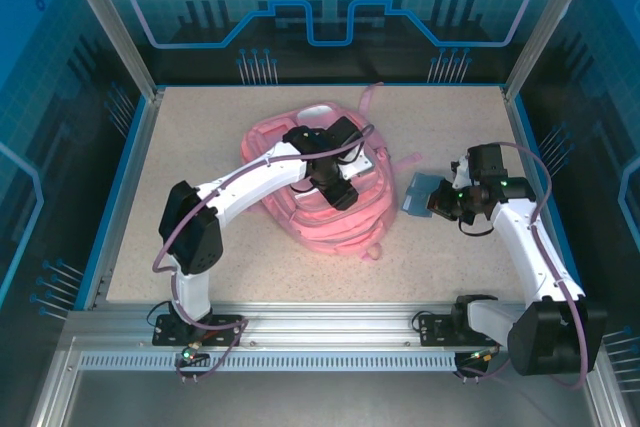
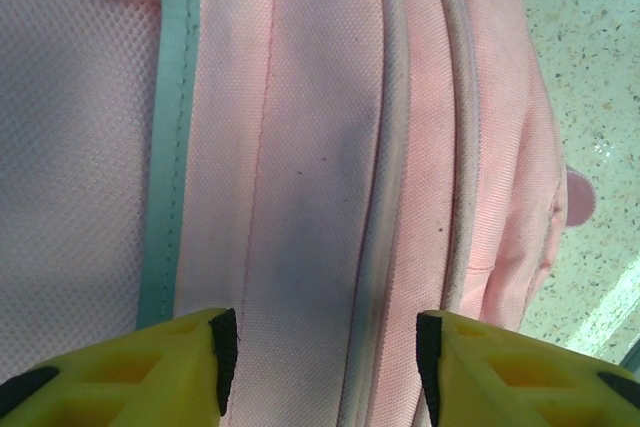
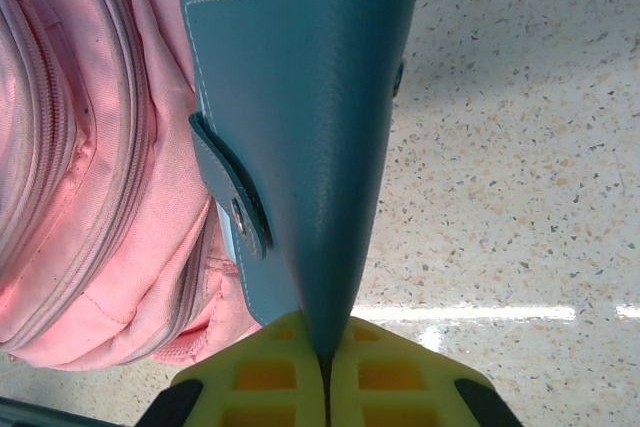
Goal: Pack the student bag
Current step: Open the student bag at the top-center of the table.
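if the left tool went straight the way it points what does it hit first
Probably the student bag: its pink fabric lies directly ahead of the open left tool, though the gap is unclear.

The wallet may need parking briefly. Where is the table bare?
Bare table: between the pink backpack and the left border, between backpack and near rail, and the far right corner. Crowded: the middle, the left hand over the backpack and the right hand holding the teal wallet beside it.
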{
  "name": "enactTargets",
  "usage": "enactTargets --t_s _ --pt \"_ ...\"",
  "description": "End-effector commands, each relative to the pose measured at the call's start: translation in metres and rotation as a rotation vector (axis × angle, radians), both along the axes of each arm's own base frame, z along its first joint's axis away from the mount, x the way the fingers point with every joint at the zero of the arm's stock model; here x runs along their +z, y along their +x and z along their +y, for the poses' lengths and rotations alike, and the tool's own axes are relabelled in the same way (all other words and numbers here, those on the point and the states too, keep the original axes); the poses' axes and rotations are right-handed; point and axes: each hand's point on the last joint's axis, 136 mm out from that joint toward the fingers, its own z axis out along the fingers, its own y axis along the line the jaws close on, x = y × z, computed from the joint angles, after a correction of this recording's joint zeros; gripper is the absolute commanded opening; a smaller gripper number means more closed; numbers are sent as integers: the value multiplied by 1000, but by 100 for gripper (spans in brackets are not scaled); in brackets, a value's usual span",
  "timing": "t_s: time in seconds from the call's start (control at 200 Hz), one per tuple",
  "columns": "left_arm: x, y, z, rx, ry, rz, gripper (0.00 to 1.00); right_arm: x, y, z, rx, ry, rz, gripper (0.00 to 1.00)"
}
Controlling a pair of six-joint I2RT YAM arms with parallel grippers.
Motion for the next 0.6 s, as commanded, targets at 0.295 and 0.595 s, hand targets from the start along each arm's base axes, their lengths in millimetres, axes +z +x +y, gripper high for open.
enactTargets --t_s 0.295,0.595 --pt "-10 6 1 -5 41 -9 26 15 0 4 5 12 -34 7" --pt "23 13 2 5 -23 -71 9 27 0 15 33 64 -59 6"
